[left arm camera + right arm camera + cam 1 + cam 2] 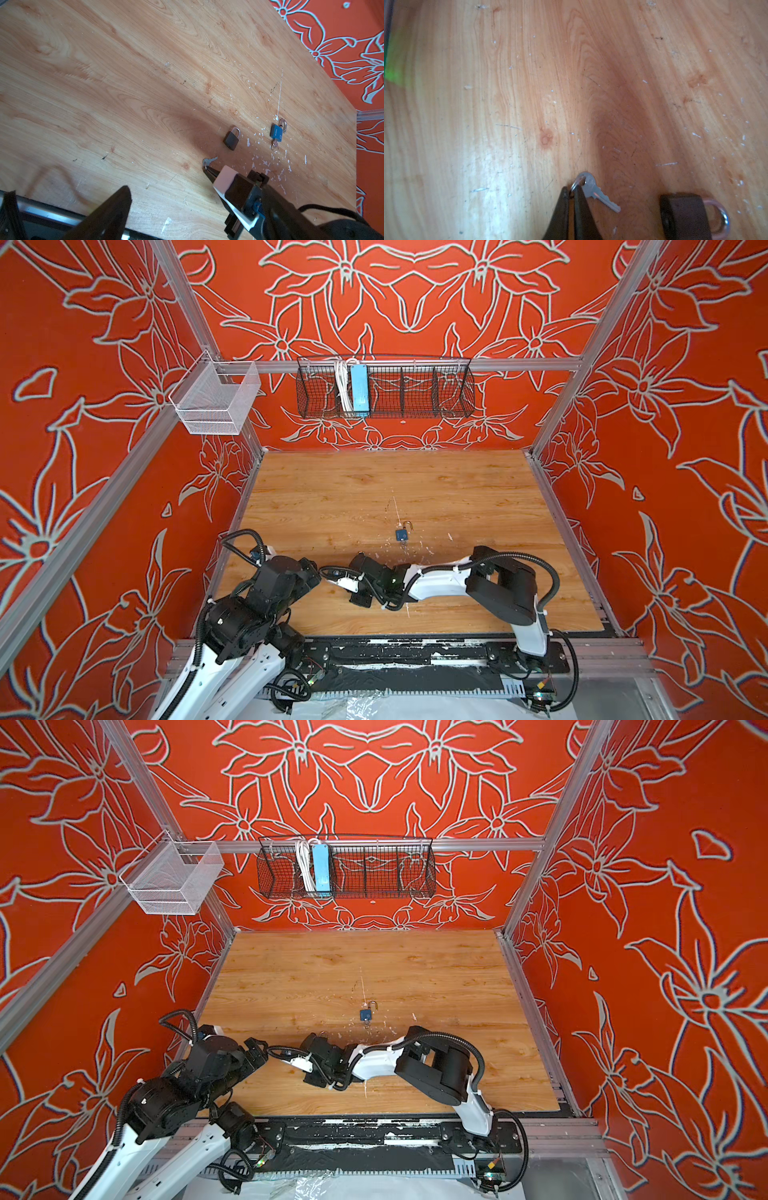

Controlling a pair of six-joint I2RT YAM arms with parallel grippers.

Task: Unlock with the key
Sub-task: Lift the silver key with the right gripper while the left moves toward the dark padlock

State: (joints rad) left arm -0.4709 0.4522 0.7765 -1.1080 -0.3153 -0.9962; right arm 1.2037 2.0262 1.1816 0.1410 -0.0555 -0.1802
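Your right tool (572, 192), closed low in the frame, pinches the ring (576, 184); that light, stiff key (593, 193) may swing, so hold its head.

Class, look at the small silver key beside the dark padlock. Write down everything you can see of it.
The key is small, silver and metallic-looking, with a rounded bow and a short notched blade. A thin wire key ring passes through the hole in its bow. It appears to lie flat on the wooden table, blade pointing toward the dark padlock without touching it. The right gripper is shut on the key ring.
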